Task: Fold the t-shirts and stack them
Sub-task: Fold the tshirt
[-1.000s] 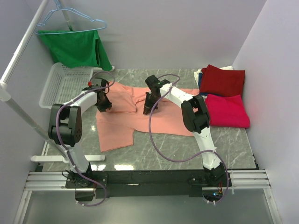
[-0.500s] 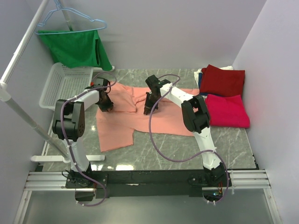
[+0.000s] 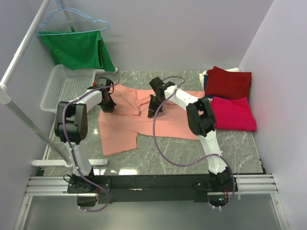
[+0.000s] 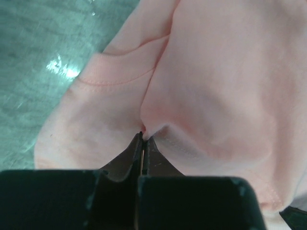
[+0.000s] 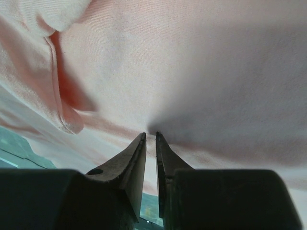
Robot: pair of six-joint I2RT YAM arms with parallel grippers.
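My black hands (image 3: 106, 106) worked a salmon-pink t-shirt (image 3: 158, 122) on the grey-green marbled worktop (image 3: 192, 151), near a dark red tee (image 3: 229, 82) and a crimson-pink one (image 3: 234, 114).

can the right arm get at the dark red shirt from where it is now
Probably yes. The dark red shirt lies folded at the table's far right, uncovered, with the spread salmon shirt and the right arm between it and the right gripper. But that gripper is pinching the salmon shirt and would need to release first.

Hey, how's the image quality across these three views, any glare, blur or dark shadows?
Top external: sharp, with glare patches on the marble table near the arm bases. Left wrist: bright glints on the table at upper left, the fingers dark. Right wrist: the salmon-pink t-shirt soft-focused, with a dark shadow above the right gripper.
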